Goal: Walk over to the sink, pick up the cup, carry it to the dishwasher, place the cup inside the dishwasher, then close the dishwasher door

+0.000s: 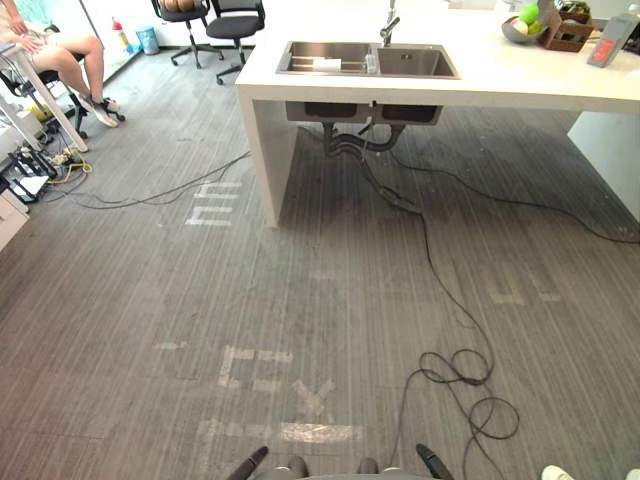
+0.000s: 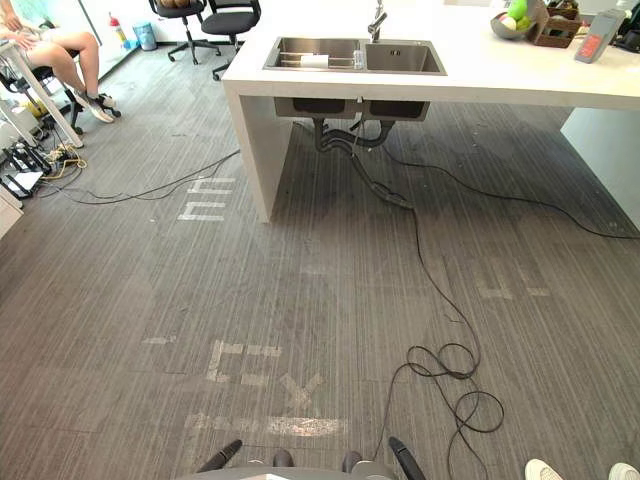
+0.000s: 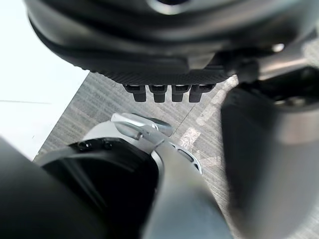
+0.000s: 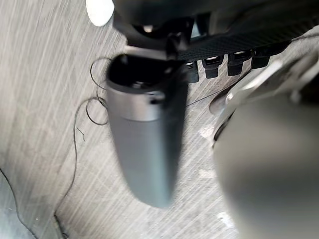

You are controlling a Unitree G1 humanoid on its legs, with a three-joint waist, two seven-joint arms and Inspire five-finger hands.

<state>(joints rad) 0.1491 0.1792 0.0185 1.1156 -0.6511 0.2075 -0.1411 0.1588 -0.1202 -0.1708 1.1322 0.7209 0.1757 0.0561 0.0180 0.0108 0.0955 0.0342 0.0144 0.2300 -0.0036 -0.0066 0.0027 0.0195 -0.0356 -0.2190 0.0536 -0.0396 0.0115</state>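
Cup point(image 1: 371, 63) small, indistinct at sink point(image 1: 415, 62) divider | faucet point(image 1: 389, 27) top cut off

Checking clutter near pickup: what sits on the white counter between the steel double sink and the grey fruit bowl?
Nothing: the white counter is bare between the steel double sink and the grey fruit bowl, as both eye views show.

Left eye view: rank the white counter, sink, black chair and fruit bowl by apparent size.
1. white counter
2. sink
3. black chair, farther away and cropped, so unsure
4. fruit bowl, smallest
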